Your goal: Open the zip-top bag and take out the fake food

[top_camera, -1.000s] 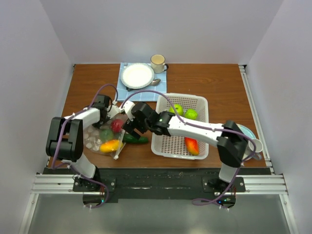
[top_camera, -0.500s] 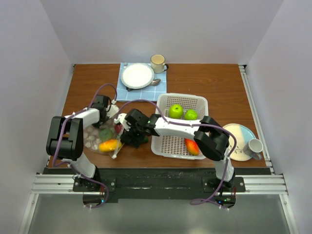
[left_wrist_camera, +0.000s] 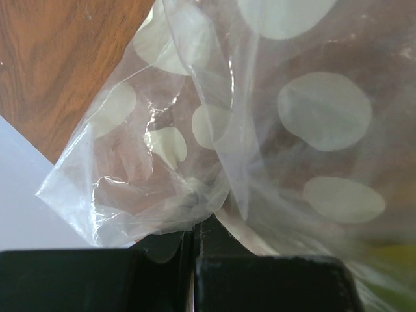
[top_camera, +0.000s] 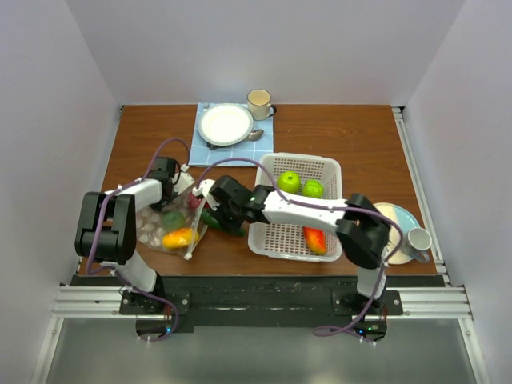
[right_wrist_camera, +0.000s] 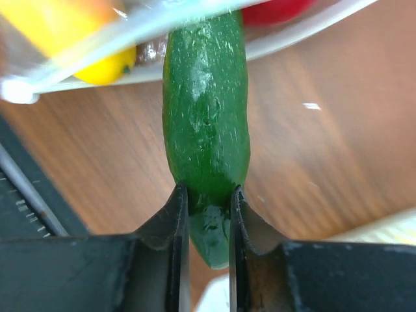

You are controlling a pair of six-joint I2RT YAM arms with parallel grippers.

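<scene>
The zip-top bag (top_camera: pixel 160 228), clear with pale dots, lies left of the white basket (top_camera: pixel 276 234). My left gripper (top_camera: pixel 171 186) is shut on a bunched fold of the zip-top bag (left_wrist_camera: pixel 260 117); its jaws (left_wrist_camera: pixel 194 224) meet with film pinched between them. Inside the bag lie a yellow-orange piece (top_camera: pixel 179 238), a green piece (top_camera: pixel 172 218) and a red piece (top_camera: pixel 194 203). My right gripper (top_camera: pixel 214 210) is shut on the near tip of the dark green cucumber (right_wrist_camera: pixel 207 110), which pokes out under the white zip strip (right_wrist_camera: pixel 130 29). Its fingertips (right_wrist_camera: pixel 207 192) clamp both sides.
The basket holds two green apples (top_camera: pixel 289 182) (top_camera: pixel 313 189) and a red-orange piece (top_camera: pixel 314 239). A white plate (top_camera: pixel 226 124) on a blue cloth and a mug (top_camera: pixel 259 101) sit at the back. A pale plate (top_camera: pixel 402 220) and a cup (top_camera: pixel 418 239) stand at the right.
My right gripper has come down to the bag's mouth and shut on the cucumber's tip. The left gripper has kept its pinch on the bag.
</scene>
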